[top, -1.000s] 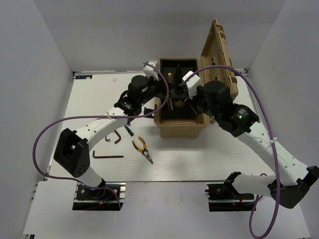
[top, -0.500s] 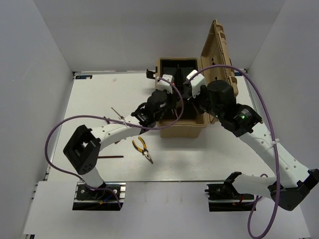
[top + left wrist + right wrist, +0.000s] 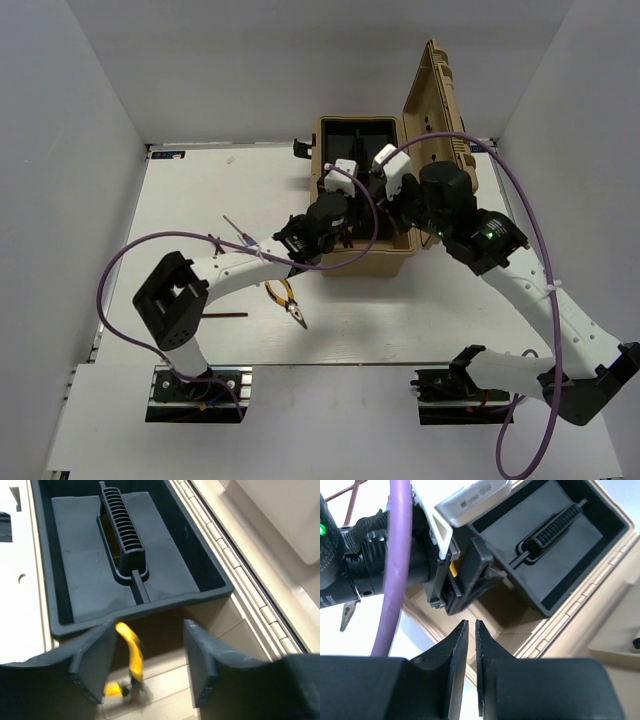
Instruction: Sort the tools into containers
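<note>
The tan toolbox (image 3: 362,262) stands open in mid-table, its lid (image 3: 432,110) upright on the right. My left gripper (image 3: 342,232) is open inside the box's near end. In the left wrist view its fingers (image 3: 199,665) straddle blurred yellow-handled pliers (image 3: 129,655) dropping into the box, without touching them. My right gripper (image 3: 383,195) hovers over the box beside it, shut and empty (image 3: 471,625). A second pair of pliers (image 3: 287,301) lies on the table in front of the box. A dark hex key (image 3: 228,313) lies left of them, and a slim screwdriver (image 3: 237,231) lies further back.
A black lift-out tray (image 3: 75,555) with a ribbed handle (image 3: 122,535) fills the far half of the box. My left arm's forearm crosses the table left of the box. White walls enclose the table on three sides.
My left gripper has moved down and slightly toward the near end of the box. The right gripper has barely shifted.
</note>
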